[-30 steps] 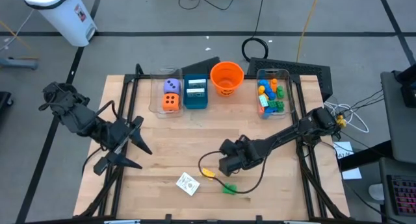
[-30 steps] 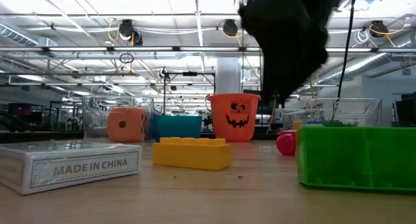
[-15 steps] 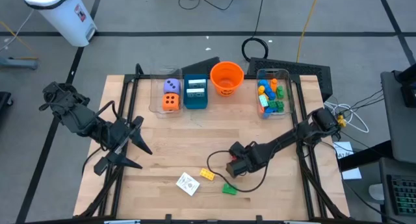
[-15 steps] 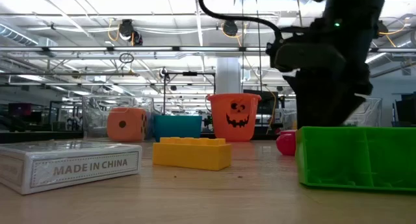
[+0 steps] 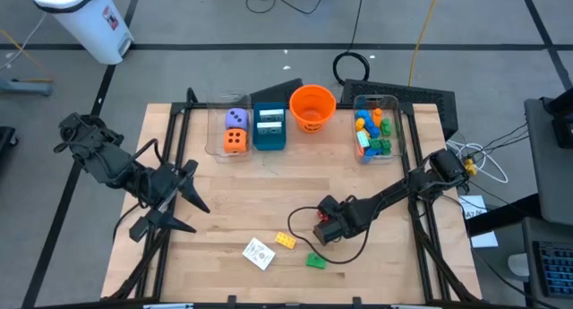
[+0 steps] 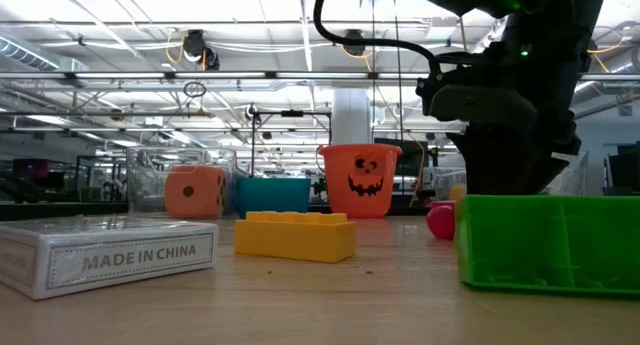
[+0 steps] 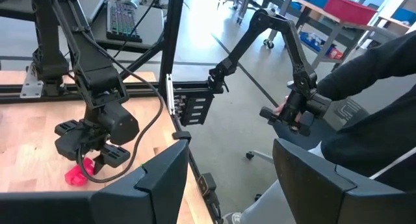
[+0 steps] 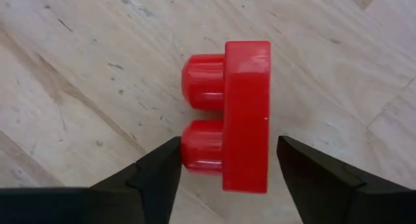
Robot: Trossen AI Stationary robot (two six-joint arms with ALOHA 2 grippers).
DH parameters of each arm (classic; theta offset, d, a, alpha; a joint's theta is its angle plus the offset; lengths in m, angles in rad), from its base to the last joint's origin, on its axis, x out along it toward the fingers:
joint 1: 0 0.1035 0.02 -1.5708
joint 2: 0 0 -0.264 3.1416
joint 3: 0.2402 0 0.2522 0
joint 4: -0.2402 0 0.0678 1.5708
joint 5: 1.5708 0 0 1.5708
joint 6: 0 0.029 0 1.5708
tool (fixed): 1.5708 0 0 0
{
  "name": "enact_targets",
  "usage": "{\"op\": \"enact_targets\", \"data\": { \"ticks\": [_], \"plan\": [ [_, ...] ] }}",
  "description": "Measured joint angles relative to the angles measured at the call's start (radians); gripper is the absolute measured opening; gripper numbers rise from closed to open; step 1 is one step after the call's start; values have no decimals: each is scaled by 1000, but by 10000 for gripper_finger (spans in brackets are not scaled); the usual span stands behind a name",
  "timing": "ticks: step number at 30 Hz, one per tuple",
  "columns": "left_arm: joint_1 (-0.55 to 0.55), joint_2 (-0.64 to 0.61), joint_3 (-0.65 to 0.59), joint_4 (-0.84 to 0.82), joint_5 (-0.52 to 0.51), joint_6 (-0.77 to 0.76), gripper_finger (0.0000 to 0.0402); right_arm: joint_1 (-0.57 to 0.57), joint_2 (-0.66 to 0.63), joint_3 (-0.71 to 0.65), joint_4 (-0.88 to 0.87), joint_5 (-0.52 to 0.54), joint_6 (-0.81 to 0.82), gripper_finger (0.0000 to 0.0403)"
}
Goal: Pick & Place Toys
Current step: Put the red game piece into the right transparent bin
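Right hand (image 8: 224, 175): low over the tabletop (image 5: 242, 193) in its front middle part, fingers spread to either side of a red brick (image 8: 229, 113) without touching it; the brick lies on its side on the wood, its two studs pointing sideways.
Red brick, other views: just visible under the right hand from above (image 5: 320, 236); in the low view a red piece (image 6: 441, 221) shows beside the dark arm; in the left wrist view it lies under that hand (image 7: 77, 174).
Left hand (image 5: 179, 206): waits at the tabletop's left edge, well apart from the toys, fingers spread and holding nothing.
Yellow brick (image 5: 286, 240): on the tabletop just left of the right hand.
Green brick (image 5: 316, 261): near the front edge, just in front of the right hand.
White card pack (image 5: 258, 253): flat on the tabletop, left of the yellow brick.
Dice: orange die (image 5: 235, 141) and purple die (image 5: 236, 119) together in a clear bin (image 5: 215, 134) at the back.
Teal box (image 5: 269, 128): between that bin and the orange bucket (image 5: 312, 107).
Right clear bin (image 5: 396, 121): at the back right, holding mixed bricks (image 5: 371, 134).
Person: a dark sleeve (image 7: 377, 55) shows beyond the tabletop in the left wrist view.
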Motion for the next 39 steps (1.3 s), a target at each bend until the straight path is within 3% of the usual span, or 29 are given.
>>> {"op": "enact_targets", "data": {
  "ticks": [9,18,24,32,39],
  "plan": [
    [1,0,0,0,-1,0,234,-2,0,0,5,27,1,163],
    [1,0,0,0,-26,1,234,-12,-42,0,129,29,-63,172],
    [1,0,0,0,-37,2,234,-40,-156,0,323,29,-196,154],
    [1,0,1,0,-174,5,234,-98,-342,0,644,-33,-375,133],
    [37,15,1,7,-225,34,234,-145,-455,0,650,-50,-499,87]
  ]
}}
